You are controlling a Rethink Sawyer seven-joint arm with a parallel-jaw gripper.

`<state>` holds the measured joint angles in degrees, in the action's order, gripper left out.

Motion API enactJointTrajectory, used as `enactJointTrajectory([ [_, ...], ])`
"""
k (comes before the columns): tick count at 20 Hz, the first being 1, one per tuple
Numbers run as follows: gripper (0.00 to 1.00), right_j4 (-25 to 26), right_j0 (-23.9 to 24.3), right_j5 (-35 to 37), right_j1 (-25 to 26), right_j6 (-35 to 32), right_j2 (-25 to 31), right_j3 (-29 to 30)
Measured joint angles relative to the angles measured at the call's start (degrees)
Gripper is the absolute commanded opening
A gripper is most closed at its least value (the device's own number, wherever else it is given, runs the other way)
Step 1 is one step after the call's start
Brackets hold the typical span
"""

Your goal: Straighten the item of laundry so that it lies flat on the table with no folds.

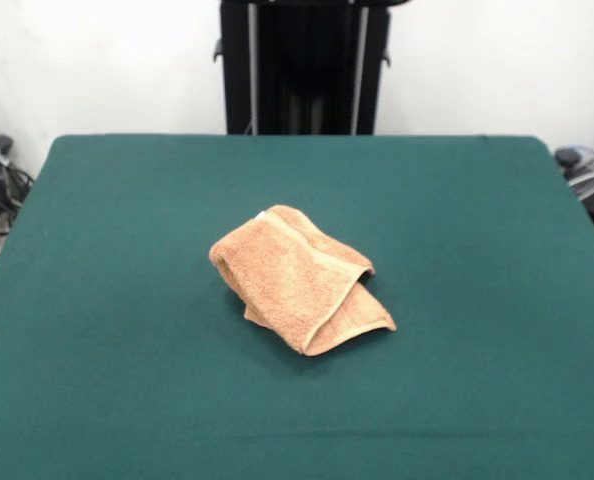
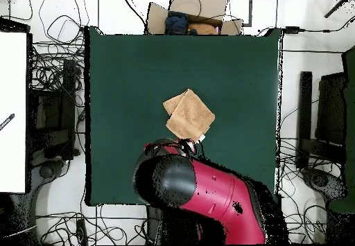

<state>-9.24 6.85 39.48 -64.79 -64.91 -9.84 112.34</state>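
The peach-orange towel (image 1: 297, 278) lies crumpled near the middle of the dark green table (image 1: 117, 260). It is folded over itself in layers, and a border band runs along the top fold. In the overhead view the towel (image 2: 188, 115) shows as a small folded, diamond-like shape on the table (image 2: 125, 70). The red and black arm (image 2: 201, 188) hangs over the table's edge on the robot's side, just short of the towel. The arm covers the gripper in the overhead view. The front view shows no gripper.
The black pedestal (image 1: 302, 65) stands behind the table's far edge. In the overhead view a cardboard box (image 2: 197, 14) with clothes sits just past the edge opposite the robot. Cables (image 2: 52, 70) and equipment lie on the floor on both sides.
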Motion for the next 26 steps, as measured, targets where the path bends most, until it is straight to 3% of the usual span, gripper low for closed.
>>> enactJointTrajectory([
  [9, 1.0, -1.06, 0.88, -3.35, 2.26, 0.0, 0.02, 1.63],
  [26, 1.0, -1.64, 7.74, -24.21, 5.54, 0.0, 3.23, 14.11],
])
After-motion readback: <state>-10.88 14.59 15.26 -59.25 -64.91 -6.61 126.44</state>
